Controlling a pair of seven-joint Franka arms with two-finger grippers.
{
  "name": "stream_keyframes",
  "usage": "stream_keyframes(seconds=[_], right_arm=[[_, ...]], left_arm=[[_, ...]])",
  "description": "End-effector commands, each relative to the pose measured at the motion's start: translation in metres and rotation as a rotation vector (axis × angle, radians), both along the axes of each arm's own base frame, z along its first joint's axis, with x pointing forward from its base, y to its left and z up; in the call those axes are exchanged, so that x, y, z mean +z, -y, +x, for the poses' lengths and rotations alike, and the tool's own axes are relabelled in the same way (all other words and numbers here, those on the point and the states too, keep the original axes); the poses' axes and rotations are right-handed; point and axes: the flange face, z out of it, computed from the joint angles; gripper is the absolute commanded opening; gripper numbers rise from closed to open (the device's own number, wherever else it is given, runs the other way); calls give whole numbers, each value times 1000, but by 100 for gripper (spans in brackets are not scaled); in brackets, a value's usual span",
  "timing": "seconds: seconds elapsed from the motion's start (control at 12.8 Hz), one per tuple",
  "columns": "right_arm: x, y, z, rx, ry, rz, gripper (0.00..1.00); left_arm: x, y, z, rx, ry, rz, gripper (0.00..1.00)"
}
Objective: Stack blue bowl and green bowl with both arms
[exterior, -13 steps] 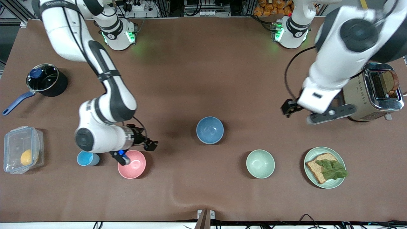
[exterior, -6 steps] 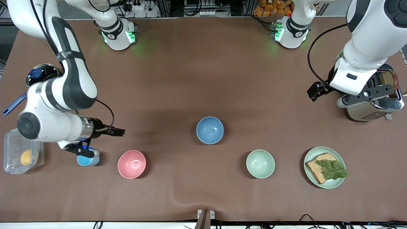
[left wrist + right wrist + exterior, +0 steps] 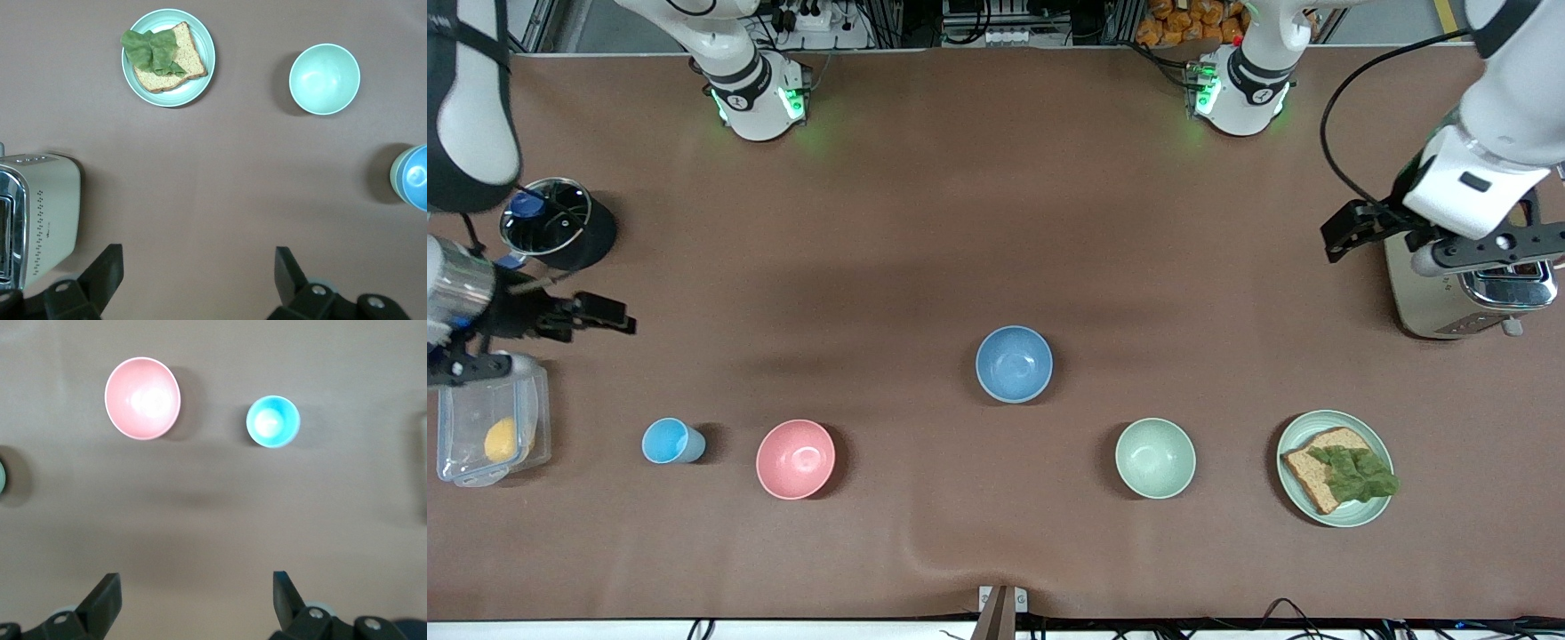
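The blue bowl (image 3: 1014, 363) stands mid-table, upright. In the left wrist view a dull sage-green wall (image 3: 394, 175) rings its blue inside (image 3: 415, 177), so it appears to sit inside the green bowl. In the front view only a paler rim shows round it. My left gripper (image 3: 1485, 251) is up over the toaster, open and empty (image 3: 198, 257). My right gripper (image 3: 463, 366) is up over bare table at the right arm's end, open and empty (image 3: 195, 580). Both are well away from the bowls.
A paler mint bowl (image 3: 1155, 458) and a mint plate with bread and lettuce (image 3: 1336, 468) stand nearer the front camera. A pink bowl (image 3: 795, 459) and sky-blue cup (image 3: 671, 441) lie toward the right arm's end. A toaster (image 3: 1432, 293), a dark pot (image 3: 560, 222) and a clear box holding a lemon (image 3: 489, 427) stand at the table's ends.
Both arms have pulled back and up: the right gripper from beside the pink bowl to over bare table, the left gripper from over the table to over the toaster. No bowl has moved.
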Motion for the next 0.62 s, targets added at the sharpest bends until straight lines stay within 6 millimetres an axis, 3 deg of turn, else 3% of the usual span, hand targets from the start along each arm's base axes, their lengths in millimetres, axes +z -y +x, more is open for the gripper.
stream_keyframes(seconds=[0.0, 0.08, 0.23, 0.55], right_arm=[[40, -9, -41, -12, 27, -96, 100], [52, -15, -59, -24, 41, -115, 100], [57, -16, -80, -41, 44, -122, 100], [56, -3, -79, -66, 37, -111, 100]], left_arm=[[7, -15, -12, -99, -22, -22, 100], [11, -28, -10, -97, -16, -35, 100], [15, -61, -6, -105, -10, -151, 100], [21, -59, -11, -112, -34, -102, 100]])
